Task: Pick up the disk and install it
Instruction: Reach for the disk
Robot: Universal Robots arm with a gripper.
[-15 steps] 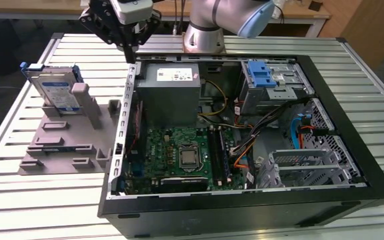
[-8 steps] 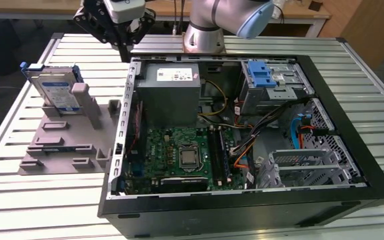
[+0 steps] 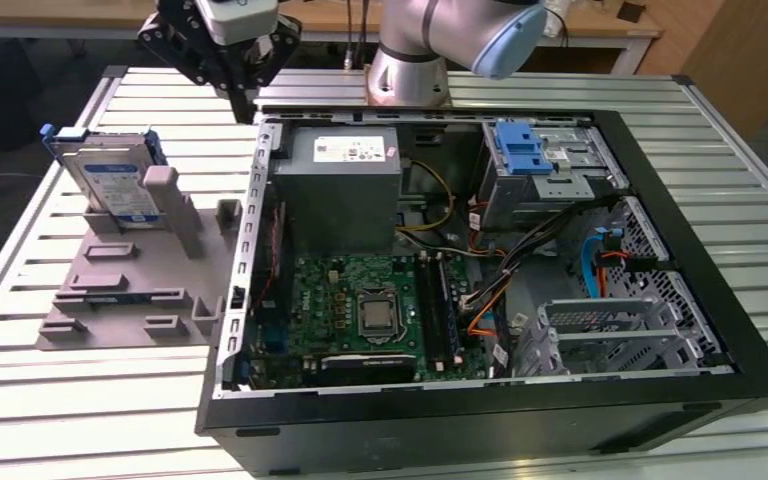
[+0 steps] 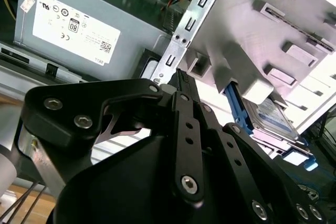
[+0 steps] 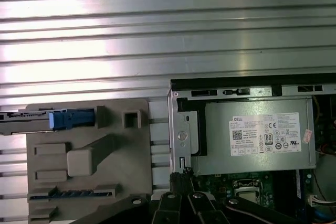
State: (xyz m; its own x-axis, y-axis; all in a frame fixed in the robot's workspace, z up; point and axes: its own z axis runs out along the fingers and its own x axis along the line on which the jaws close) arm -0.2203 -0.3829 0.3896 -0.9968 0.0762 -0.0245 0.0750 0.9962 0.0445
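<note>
1. At the exterior view's left, about 9 o'clock from the computer case (image 3: 464,425), the disk (image 3: 107,185) is standing on edge in a slot of the grey holder (image 3: 131,300). It is leaning against an upright post. I judge it is being kept upright so that its top edge and blue rails are lying free for a grasp from above.
2. The holder is lying flat on the slatted surface (image 3: 64,420), just beside the case wall. In the first wrist view, another of its slots is carrying a thin bluish strip (image 5: 73,193) that I cannot identify.
3. The end effector (image 3: 241,108) is hanging at about 11 o'clock from the case, pointing down near the case's rear corner. Its fingers are drawn together and gripping nothing. It is well apart from the disk, which is not yet picked up.
4. The case is lying on its side with the open face up, probably so that its bays are reachable from above.
   - A power box (image 3: 344,170) is sitting at 11 o'clock.
   - A circuit board (image 3: 357,310) is sitting at 7 o'clock.
   - A bay with a blue latch (image 3: 534,150) is sitting at 1 o'clock.
   - Loose wires (image 3: 518,250) are running through the middle.
   - A perforated cage (image 3: 624,330) is sitting at 4 o'clock.
</note>
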